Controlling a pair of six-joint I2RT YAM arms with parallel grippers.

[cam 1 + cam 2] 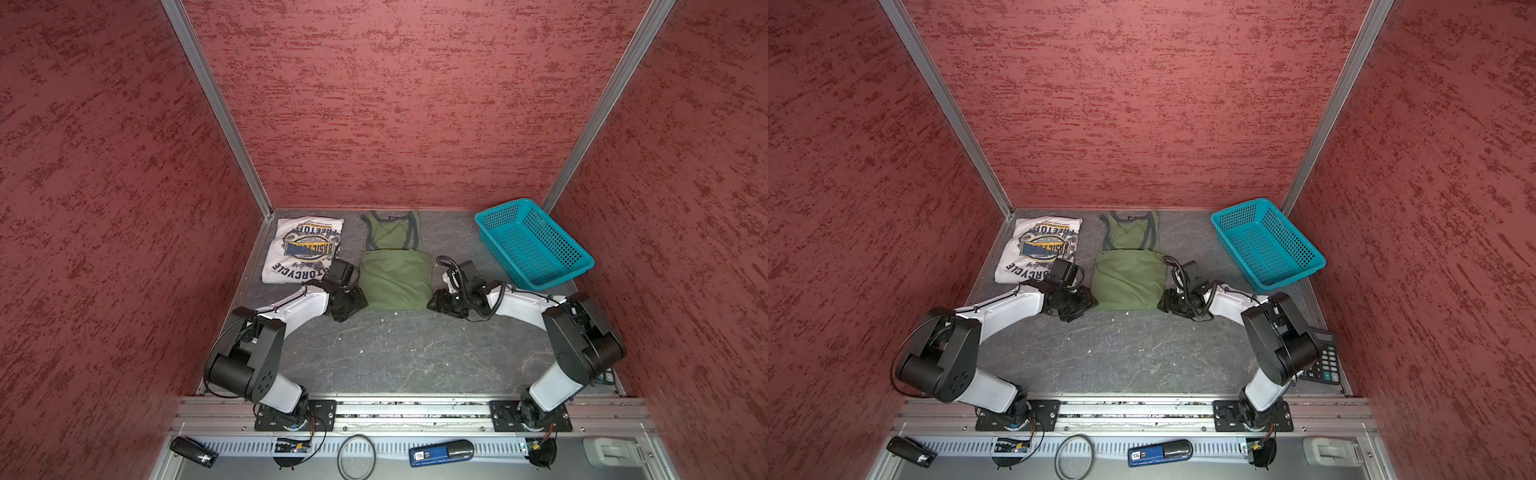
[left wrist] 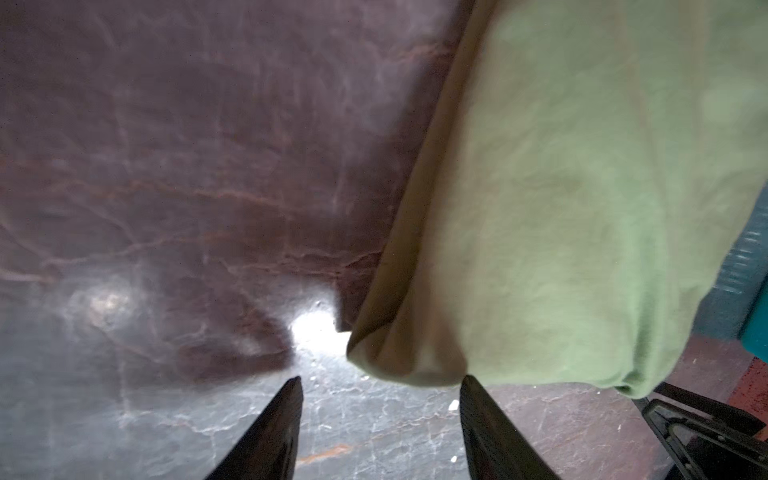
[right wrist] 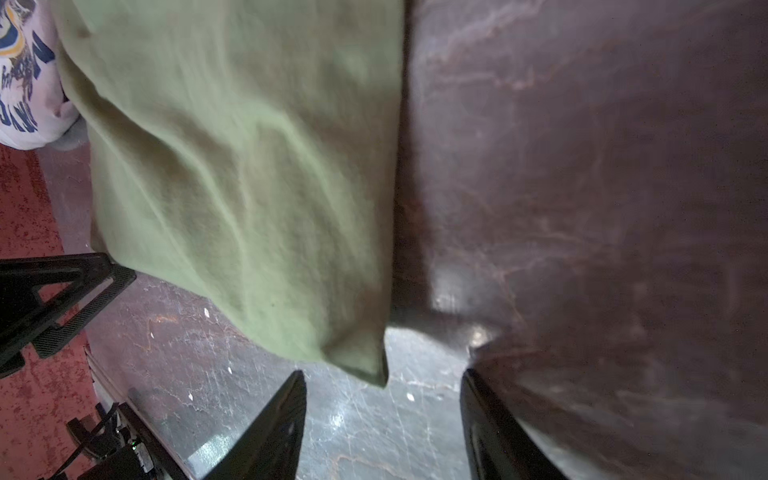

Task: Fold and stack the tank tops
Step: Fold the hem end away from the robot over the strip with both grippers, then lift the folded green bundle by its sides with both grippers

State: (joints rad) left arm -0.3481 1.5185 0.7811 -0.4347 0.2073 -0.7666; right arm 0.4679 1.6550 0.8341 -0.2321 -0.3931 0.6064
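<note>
A white folded cloth tank top (image 1: 301, 251) with a navy-and-yellow emblem lies at the far left of the dark, cracked tabletop (image 1: 407, 353); in both top views the left arm's wrist covers its near right corner. The left gripper (image 2: 381, 377) sits low, jaws spread and pinching nothing, with the near left corner of the olive green cloth tank top (image 1: 395, 278) just ahead of its fingertips. That green top lies mid-table, its body doubled up below the dark-trimmed straps. The right gripper (image 3: 382, 371), jaws likewise apart and empty, faces the near right corner. A teal plastic mesh basket (image 1: 536, 245) stands at the far right, apart from the shirt. A black calculator (image 1: 1323, 357) peeks from behind the right arm.
</note>
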